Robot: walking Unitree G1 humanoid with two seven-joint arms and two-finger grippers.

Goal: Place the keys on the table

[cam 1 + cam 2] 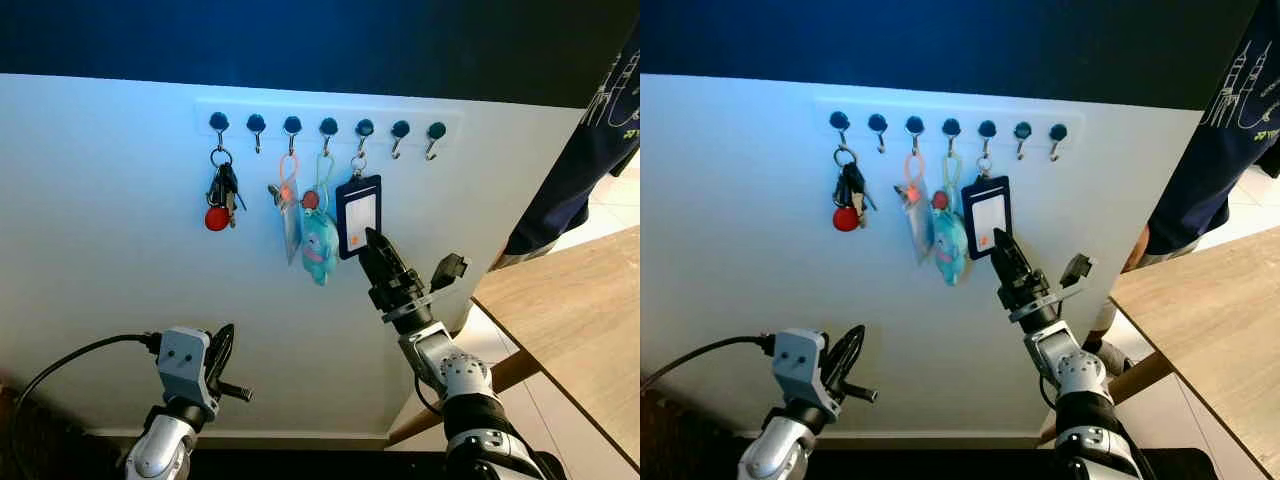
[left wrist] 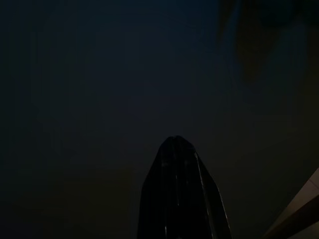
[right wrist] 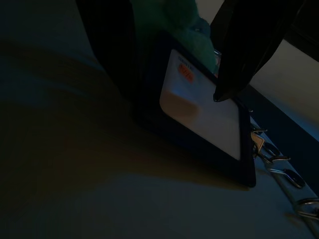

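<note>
The keys (image 1: 222,192), a dark bunch with a round red tag, hang from the leftmost hook of a white hook rail (image 1: 400,112) on the white wall. My right gripper (image 1: 374,240) is raised against the wall well to the right of them, its tips at the lower edge of a dark blue badge holder (image 1: 357,213). In the right wrist view its two black fingers (image 3: 249,45) stand apart, open, with the badge holder (image 3: 204,114) between them. My left gripper (image 1: 224,340) is held low at the lower left, below the keys, and looks shut and empty.
A translucent pouch on a pink loop (image 1: 290,215) and a teal plush charm (image 1: 319,250) hang between keys and badge. Two right-hand hooks are bare. A wooden table (image 1: 585,320) stands at the right, with a person in a dark blue shirt (image 1: 590,150) behind it.
</note>
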